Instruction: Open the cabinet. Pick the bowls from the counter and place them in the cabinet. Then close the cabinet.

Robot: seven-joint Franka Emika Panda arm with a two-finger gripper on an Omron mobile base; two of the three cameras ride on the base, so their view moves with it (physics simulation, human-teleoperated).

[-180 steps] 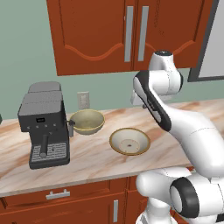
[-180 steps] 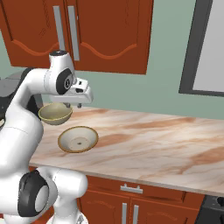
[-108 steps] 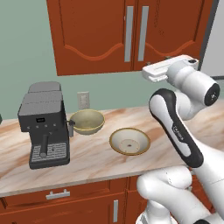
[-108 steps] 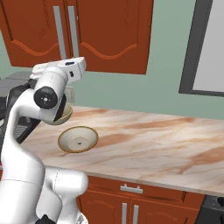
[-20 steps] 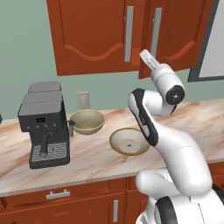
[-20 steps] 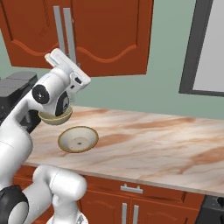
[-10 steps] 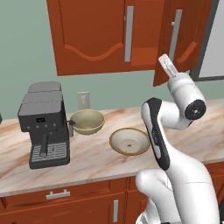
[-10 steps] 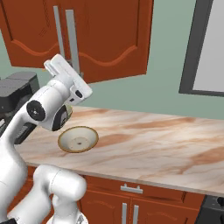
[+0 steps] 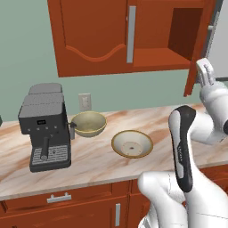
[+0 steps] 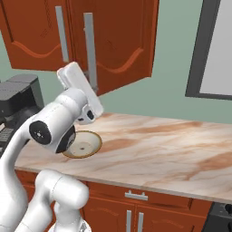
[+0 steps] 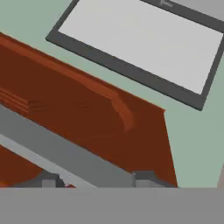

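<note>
Gripper (image 11: 94, 177) at the bottom of the hand view straddles the silver bar handle (image 10: 90, 50), seemingly clamped on it; the cabinet (image 9: 102, 35) right door (image 10: 122, 45) now swings wider than half a second ago, baring the shelf; bowls (image 9: 132, 144) wait mid-frame on the counter (image 9: 89, 164).

black coffee machine (image 9: 44, 127), wall outlet (image 9: 83, 101), dark-framed window (image 10: 213, 50)
</note>
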